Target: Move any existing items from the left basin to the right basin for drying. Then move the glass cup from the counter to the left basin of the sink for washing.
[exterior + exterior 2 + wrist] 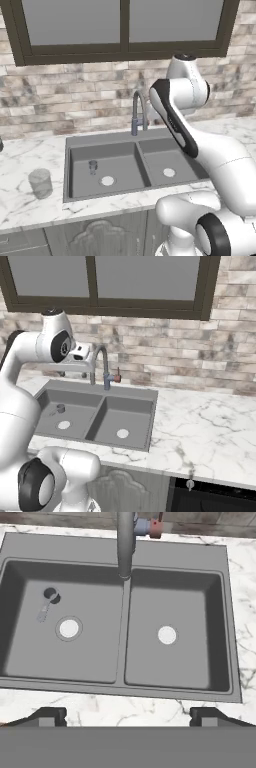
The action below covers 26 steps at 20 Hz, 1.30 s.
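From the left side, the little item lies in the left basin [80, 187] of the sink [100, 140], up and to the left of the round drain. The big glass cup [40, 183] waits on the counter [20, 205], just left of the sink. The robot arm is up high, above the right basin [187, 172].

From the right side, the little item [61, 408] is in the left basin [75, 406] too, and the right basin [135, 411] has nothing in it but its drain. The tap [101, 367] curves up behind the sink.

From the hand, looking down, the little item lies left of the tap [125, 542]. The gripper [128, 717] is wide open and holds nothing.

I think the first job has not begun. Next the hand must go down and left to the little item, get a finger on each side of it, then squeeze gently. It is so tiny that it could tip or slip.
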Motion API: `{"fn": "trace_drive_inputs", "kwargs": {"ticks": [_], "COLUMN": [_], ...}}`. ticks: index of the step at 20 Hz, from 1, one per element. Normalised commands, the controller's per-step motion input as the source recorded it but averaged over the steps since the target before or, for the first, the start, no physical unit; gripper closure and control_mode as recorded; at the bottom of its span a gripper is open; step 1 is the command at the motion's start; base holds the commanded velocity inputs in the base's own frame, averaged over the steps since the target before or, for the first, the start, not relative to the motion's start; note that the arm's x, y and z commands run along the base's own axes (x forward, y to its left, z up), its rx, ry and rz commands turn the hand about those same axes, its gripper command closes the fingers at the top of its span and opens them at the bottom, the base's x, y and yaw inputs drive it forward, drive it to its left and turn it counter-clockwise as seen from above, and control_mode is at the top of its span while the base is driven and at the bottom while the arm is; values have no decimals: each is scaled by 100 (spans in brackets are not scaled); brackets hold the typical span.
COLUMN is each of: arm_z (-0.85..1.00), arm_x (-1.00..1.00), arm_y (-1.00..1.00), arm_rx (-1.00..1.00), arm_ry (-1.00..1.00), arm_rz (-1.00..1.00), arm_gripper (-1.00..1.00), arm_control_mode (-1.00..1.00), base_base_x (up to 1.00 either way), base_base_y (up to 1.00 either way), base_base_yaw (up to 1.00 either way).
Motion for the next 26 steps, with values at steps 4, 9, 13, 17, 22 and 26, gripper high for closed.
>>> {"fn": "trace_drive_inputs", "kwargs": {"ticks": [4, 9, 13, 17, 22, 26], "arm_z": [-7, -10, -21, -31, -34, -29], "arm_x": [-15, -13, -4, 0, 0, 0], "arm_y": [48, 46, 37, 33, 35, 36], "arm_rx": [-5, -6, -3, 0, 0, 0], "arm_ry": [0, 0, 0, 0, 1, 0], "arm_rz": [0, 0, 0, 0, 0, 0], "arm_gripper": [-100, -100, -100, -100, -100, -100], "arm_control_mode": [-100, -100, -100, -100, -100, -100], "base_base_x": [0, 0, 0, 0, 0, 0], "base_base_y": [0, 0, 0, 0, 0, 0], "base_base_yaw": [0, 0, 0, 0, 0, 0]}}
